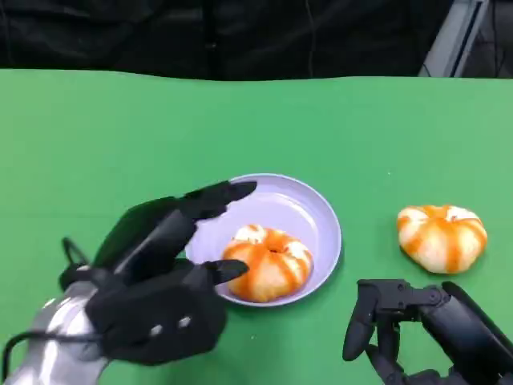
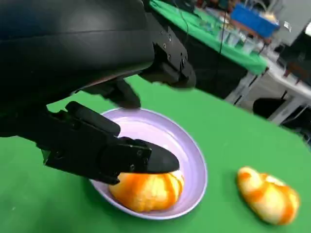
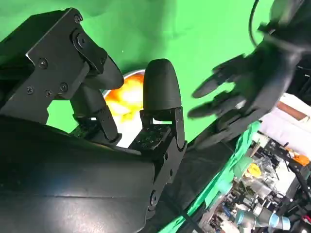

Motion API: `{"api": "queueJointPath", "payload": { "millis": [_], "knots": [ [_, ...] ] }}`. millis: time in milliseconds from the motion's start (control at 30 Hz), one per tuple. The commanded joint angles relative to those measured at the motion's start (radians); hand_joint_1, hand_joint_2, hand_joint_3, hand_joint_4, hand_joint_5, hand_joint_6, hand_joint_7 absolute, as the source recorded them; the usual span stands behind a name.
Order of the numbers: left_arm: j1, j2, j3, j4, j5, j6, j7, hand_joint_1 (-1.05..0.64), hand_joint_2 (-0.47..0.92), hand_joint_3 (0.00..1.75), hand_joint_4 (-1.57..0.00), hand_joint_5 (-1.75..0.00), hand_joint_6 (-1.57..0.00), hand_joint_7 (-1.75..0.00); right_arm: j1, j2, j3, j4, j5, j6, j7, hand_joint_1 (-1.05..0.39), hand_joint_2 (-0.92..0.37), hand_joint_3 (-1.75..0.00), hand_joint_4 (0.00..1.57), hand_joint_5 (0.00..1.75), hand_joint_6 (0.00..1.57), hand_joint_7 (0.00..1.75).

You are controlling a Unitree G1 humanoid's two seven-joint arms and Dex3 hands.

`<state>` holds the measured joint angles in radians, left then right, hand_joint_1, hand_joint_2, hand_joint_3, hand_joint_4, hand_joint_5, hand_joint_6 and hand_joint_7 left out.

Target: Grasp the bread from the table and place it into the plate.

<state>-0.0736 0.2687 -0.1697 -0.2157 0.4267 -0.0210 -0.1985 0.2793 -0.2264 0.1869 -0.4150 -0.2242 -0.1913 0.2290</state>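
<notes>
- Left hand (image 1: 164,277), fingers spread wide and holding nothing, is hovering over the plate (image 1: 321,210) where one bread (image 1: 267,261) is lying.
- Second bread (image 1: 442,236) is sitting at right of frame on the green table (image 1: 120,136).
- Right hand (image 1: 417,329), lower right, is holding nothing, fingers apart.

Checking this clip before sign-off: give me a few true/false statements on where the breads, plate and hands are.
1. One bread lies in the lavender plate. True.
2. A second bread sits on the green table, apart from the plate. True.
3. The left hand grips a bread. False: its fingers are spread beside the plate, holding nothing.
4. The right hand rests on the second bread. False: it is short of it, not touching.
5. The plate holds two breads. False: just one.
</notes>
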Motion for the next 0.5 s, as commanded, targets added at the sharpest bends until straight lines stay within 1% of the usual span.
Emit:
{"api": "queueJointPath", "payload": {
  "millis": [33, 167, 267, 300, 333, 367, 400, 467, 500],
  "knots": [
    [0.126, 0.011, 0.093, -0.093, -0.091, -0.066, 0.031, -0.28, 0.92, 0.27, -0.73, -0.90, -0.80, -0.27, -0.002, 0.000, -0.003, -0.016, 0.004, 0.016, -0.004, 0.07, -0.28, -1.40, 0.84, 1.69, 0.81, 1.30],
    [0.246, -0.041, 0.144, -0.111, -0.159, -0.149, 0.100, -0.21, 0.92, 0.23, -0.78, -0.95, -0.93, -0.30, -0.005, 0.001, -0.002, -0.007, 0.008, 0.018, -0.005, 0.08, -0.28, -1.41, 0.84, 1.70, 0.81, 1.30],
    [0.315, -0.072, 0.168, -0.097, -0.212, -0.216, 0.128, -0.12, 0.91, 0.22, -0.76, -1.02, -0.98, -0.32, -0.005, 0.000, -0.004, -0.009, 0.012, 0.018, -0.004, 0.08, -0.28, -1.41, 0.83, 1.70, 0.80, 1.30],
    [0.340, -0.086, 0.178, -0.088, -0.236, -0.249, 0.139, -0.10, 0.91, 0.24, -0.76, -1.03, -0.99, -0.34, -0.005, -0.001, -0.006, -0.013, 0.012, 0.020, -0.003, 0.08, -0.29, -1.40, 0.83, 1.68, 0.80, 1.30],
    [0.356, -0.095, 0.184, -0.081, -0.252, -0.274, 0.146, -0.06, 0.85, 0.37, -0.76, -1.06, -0.98, -0.41, -0.005, -0.002, -0.008, -0.015, 0.013, 0.021, -0.003, 0.08, -0.29, -1.40, 0.84, 1.67, 0.80, 1.30],
    [0.374, -0.107, 0.193, -0.070, -0.265, -0.309, 0.159, -0.04, 0.74, 0.61, -0.77, -1.10, -0.95, -0.52, -0.005, -0.003, -0.010, -0.014, 0.012, 0.018, -0.004, 0.08, -0.29, -1.40, 0.84, 1.67, 0.80, 1.30],
    [0.390, -0.115, 0.200, -0.064, -0.277, -0.332, 0.165, -0.02, 0.67, 0.77, -0.76, -1.17, -0.92, -0.64, -0.005, -0.004, -0.011, -0.012, 0.011, 0.015, -0.005, 0.08, -0.29, -1.39, 0.84, 1.67, 0.80, 1.30],
    [0.418, -0.128, 0.209, -0.070, -0.287, -0.353, 0.172, 0.02, 0.59, 1.01, -0.79, -1.31, -0.86, -0.88, -0.006, -0.007, -0.017, -0.010, 0.021, 0.015, 0.001, 0.09, -0.29, -1.39, 0.85, 1.67, 0.81, 1.31],
    [0.429, -0.136, 0.212, -0.075, -0.282, -0.360, 0.182, 0.03, 0.58, 1.06, -0.80, -1.35, -0.85, -0.95, -0.007, -0.009, -0.021, -0.008, 0.029, 0.013, 0.004, 0.09, -0.30, -1.39, 0.84, 1.67, 0.80, 1.31]
  ]
}}
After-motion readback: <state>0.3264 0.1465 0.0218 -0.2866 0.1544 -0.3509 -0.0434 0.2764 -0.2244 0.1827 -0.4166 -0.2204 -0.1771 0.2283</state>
